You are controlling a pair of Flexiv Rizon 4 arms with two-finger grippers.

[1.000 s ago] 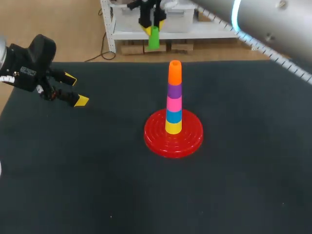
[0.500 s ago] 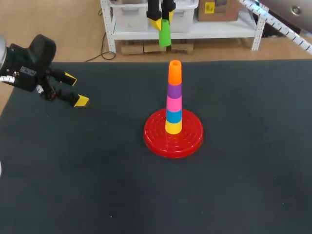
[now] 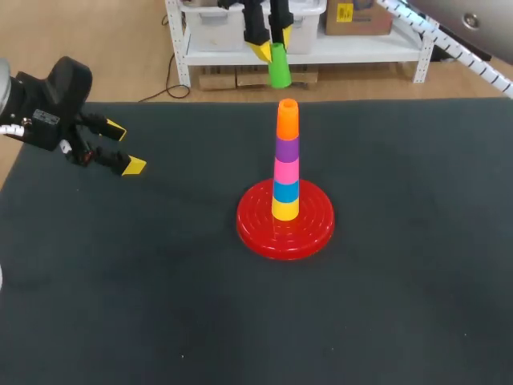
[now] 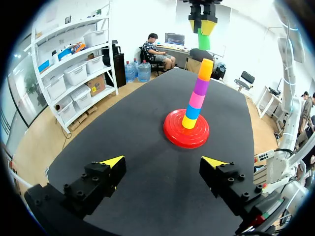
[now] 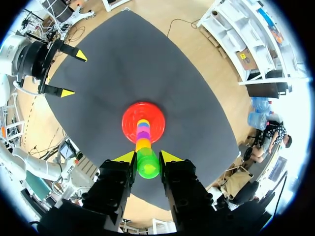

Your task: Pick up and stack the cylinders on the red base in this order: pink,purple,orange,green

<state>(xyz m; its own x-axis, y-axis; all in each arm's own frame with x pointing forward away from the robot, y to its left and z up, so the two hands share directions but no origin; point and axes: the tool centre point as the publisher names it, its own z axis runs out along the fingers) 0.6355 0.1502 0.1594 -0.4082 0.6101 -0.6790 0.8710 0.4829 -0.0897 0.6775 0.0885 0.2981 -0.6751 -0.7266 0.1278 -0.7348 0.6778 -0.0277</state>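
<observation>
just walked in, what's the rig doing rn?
The right tool is shut on the green cylinder, holding it in the air over the stack. On the red base the stack reads yellow, blue, pink, purple, with the orange cylinder on top, so green is the only one not yet on. The left tool is open and empty, over the table's left side.

The base [image 3: 284,228] is red with ringed ridges. The stack [image 3: 286,160] on it runs yellow, blue, pink, purple, orange upward. The cylinder [image 3: 280,67] at its twelve o'clock is green. The left gripper [image 3: 124,147] and right gripper [image 5: 147,158] are black, yellow-tipped; the table [image 3: 401,289] is charcoal.
</observation>
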